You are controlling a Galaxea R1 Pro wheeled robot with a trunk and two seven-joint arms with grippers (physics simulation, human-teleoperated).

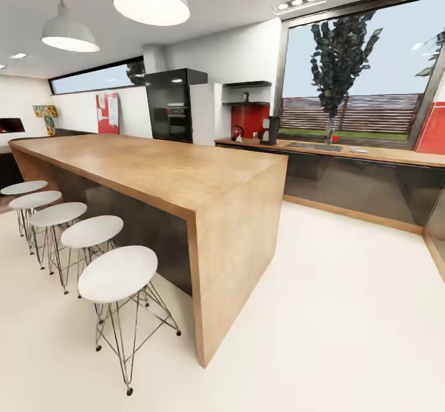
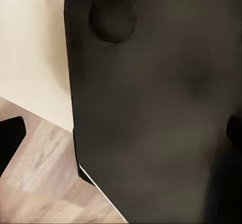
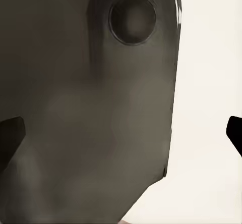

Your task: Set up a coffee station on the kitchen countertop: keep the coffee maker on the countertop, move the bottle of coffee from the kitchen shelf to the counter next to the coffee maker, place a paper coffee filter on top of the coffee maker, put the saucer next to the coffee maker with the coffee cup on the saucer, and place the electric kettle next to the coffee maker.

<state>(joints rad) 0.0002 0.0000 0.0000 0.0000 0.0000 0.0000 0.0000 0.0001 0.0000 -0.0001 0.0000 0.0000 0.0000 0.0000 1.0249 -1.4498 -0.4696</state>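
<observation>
Wooden island [image 1: 185,177] and white stools [image 1: 117,273] fill our head view; the coffee maker [image 1: 270,130] and red kettle [image 1: 237,132] stand on the far counter [image 1: 383,154]. Wrist views show dark robot body; both tools' fingertips sit apart. No writing is legible.

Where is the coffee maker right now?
In the head view, the coffee maker stands on the far countertop, beside a red kettle, left of the sink.
</observation>
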